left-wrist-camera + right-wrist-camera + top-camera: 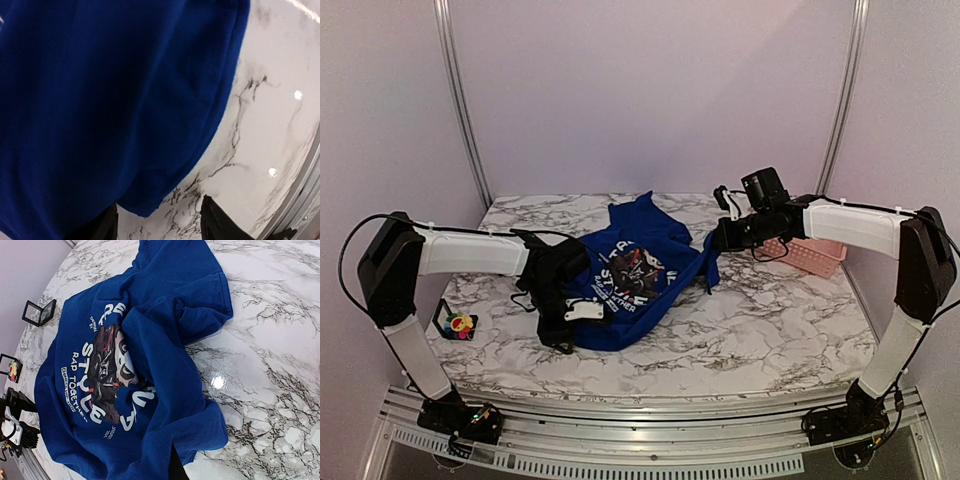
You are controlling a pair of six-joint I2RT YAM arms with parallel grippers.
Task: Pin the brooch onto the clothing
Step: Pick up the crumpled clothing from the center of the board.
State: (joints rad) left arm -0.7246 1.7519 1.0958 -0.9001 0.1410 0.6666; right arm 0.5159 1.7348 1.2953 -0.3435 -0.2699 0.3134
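My left gripper (159,202) sits low over the near-left corner of the clothing (650,300), fingers parted. Bare marble shows in the gap between them, and the blue hem lies against one finger (107,225) without being pinched.

My right gripper (720,240) is closed on the shirt's right side — the cloth rises from the table (770,320) up to it in a bunched fold. The rest of the shirt lies rumpled in the middle of the table, chest print upward, with white lettering around a dark cartoon picture.

The brooch (461,323) is well apart from the shirt, at the left edge of the table beside my left arm — a small flower of bright petals sitting in a black open-frame holder (446,312). A second black frame (39,312) stands farther back on the left. Behind my right arm, at the far right, is a pink lattice basket (812,257).
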